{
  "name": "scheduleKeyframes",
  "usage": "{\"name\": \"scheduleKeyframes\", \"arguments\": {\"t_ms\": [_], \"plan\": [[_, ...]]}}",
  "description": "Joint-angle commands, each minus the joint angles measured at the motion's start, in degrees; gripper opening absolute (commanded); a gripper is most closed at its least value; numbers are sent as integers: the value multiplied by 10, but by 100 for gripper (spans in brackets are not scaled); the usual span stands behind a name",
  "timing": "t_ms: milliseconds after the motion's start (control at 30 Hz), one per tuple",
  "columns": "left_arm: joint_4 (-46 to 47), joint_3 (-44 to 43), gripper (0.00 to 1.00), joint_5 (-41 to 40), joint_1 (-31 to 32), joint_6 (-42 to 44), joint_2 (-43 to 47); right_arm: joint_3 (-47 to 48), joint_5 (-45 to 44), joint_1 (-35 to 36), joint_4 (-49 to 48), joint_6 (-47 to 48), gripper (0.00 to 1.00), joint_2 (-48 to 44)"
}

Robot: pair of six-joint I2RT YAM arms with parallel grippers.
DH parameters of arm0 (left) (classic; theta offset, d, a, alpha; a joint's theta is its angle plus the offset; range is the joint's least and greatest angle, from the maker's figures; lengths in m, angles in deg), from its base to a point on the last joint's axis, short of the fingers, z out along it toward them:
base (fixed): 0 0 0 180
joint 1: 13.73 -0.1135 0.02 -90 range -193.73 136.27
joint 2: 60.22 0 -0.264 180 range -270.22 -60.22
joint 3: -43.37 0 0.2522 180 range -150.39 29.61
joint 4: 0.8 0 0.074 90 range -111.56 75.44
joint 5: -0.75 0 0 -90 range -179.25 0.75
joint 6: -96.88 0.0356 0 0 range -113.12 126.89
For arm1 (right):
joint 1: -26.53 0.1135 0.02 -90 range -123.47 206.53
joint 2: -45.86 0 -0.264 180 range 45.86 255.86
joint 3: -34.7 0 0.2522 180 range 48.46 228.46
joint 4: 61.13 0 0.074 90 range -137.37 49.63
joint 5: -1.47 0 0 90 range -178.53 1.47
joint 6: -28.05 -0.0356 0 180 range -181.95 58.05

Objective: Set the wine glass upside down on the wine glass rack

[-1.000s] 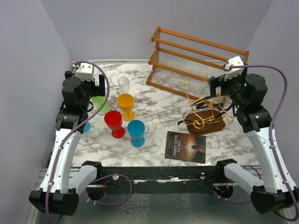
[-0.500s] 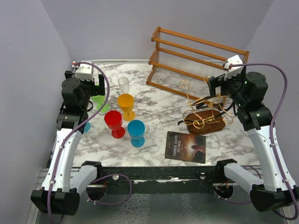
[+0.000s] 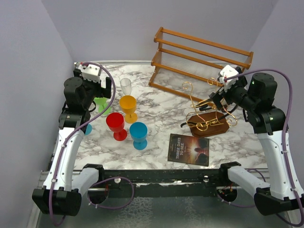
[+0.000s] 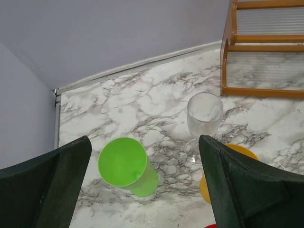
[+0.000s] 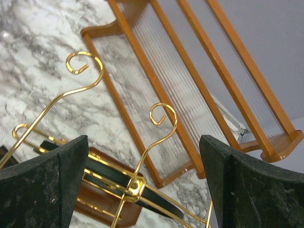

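Note:
The clear wine glass (image 3: 125,86) stands upright at the back left of the marble table, behind an orange goblet (image 3: 128,107). It also shows in the left wrist view (image 4: 204,114). My left gripper (image 3: 104,90) is open and empty, above a green cup (image 4: 126,164), with the glass ahead near its right finger (image 4: 247,185). The wine glass rack (image 3: 209,116), gold wire loops and a black bar on a brown oval base, stands at the right. My right gripper (image 3: 216,98) is open and empty just above it. In the right wrist view the gold hooks (image 5: 159,118) rise between the fingers.
A red goblet (image 3: 116,124) and a blue goblet (image 3: 138,134) stand in front of the orange one. A teal cup (image 3: 88,128) is partly hidden by my left arm. A large orange-brown slatted shelf (image 3: 202,59) stands at the back right. A dark book (image 3: 189,149) lies near the front.
My right gripper has turned above the gold rack. My left gripper has shifted slightly right toward the clear glass. No object has moved.

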Motion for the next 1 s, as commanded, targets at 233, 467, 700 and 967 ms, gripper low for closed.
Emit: {"name": "scheduleKeyframes", "arguments": {"t_ms": [233, 467, 700, 967], "plan": [[14, -28, 99, 67, -4, 6, -24, -2, -69, -4, 181, 151, 94, -14], [17, -29, 99, 79, -4, 5, -30, -8, -67, -4, 156, 167, 86, 33], [18, -32, 99, 88, -4, 2, -32, 14, -13, -4, 151, 189, 68, 91], [21, -28, 99, 78, -4, 19, -40, 10, 48, -4, 142, 227, 40, 122]]}}
